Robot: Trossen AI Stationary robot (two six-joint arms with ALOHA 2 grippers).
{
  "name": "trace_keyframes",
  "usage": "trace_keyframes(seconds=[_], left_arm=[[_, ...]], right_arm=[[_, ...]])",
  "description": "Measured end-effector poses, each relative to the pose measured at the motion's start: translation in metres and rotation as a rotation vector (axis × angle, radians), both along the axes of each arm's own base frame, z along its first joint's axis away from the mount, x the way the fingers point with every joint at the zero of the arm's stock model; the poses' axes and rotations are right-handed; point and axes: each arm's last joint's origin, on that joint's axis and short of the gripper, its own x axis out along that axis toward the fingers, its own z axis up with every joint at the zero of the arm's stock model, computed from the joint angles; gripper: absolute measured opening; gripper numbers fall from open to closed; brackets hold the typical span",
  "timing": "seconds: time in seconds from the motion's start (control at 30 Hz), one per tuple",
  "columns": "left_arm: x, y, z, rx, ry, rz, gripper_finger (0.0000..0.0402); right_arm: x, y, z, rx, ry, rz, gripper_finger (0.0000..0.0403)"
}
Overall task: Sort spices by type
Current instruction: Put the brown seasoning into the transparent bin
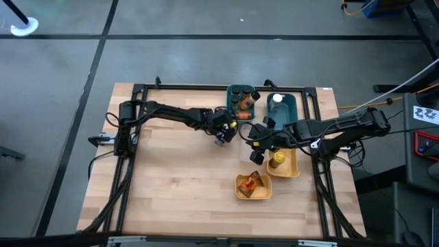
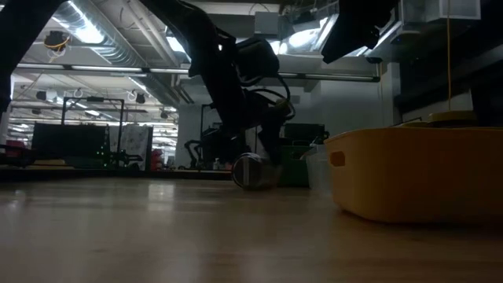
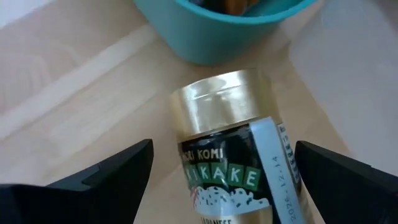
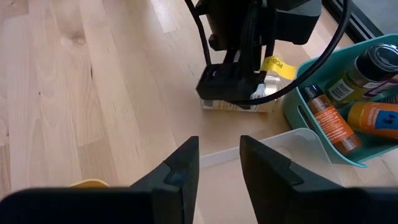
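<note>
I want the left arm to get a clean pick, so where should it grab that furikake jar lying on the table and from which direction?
Grip the furikake jar across its labelled body, just below the gold lid, coming down from above. It lies on its side on the table, so its round sides face the open fingers of the left gripper, which straddle it.

Grey floor (image 1: 206, 55), bright ceiling lights (image 2: 86, 31), possibly workshop

Dim backlit low view, bright ceiling lights (image 2: 86, 33), soft close-up wrist blur
</note>
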Motion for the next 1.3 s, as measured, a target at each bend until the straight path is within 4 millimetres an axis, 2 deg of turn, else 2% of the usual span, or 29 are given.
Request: trace_keyframes(seconds=[0.27, 0.4, 0.73, 0.83, 1.03, 1.3], left_arm=[[0.004, -0.007, -0.017, 0.005, 0.044, -0.043, 0.0373], [0.005, -0.007, -0.018, 0.004, 0.041, -0.038, 0.0367], [0.005, -0.005, -0.015, 0.004, 0.031, -0.032, 0.0274], [0.004, -0.006, -0.014, -0.003, 0.033, -0.038, 0.0269], [0.001, -0.012, -0.002, -0.008, 0.027, -0.06, 0.0271], [-0.006, -0.031, 0.034, 0.008, -0.039, -0.113, 0.0269]], right_arm=[[0.0, 0.0, 0.0, 0.0, 0.001, 0.0, 0.0117], [0.0, 0.0, 0.0, 0.0, 0.001, 0.0, 0.0117], [0.0, 0.0, 0.0, 0.0, 0.001, 0.0, 0.0117], [0.0, 0.0, 0.0, 0.0, 0.001, 0.0, 0.0117], [0.0, 0.0, 0.0, 0.0, 0.001, 0.0, 0.0117], [0.0, 0.0, 0.0, 0.001, 0.001, -0.002, 0.0117]])
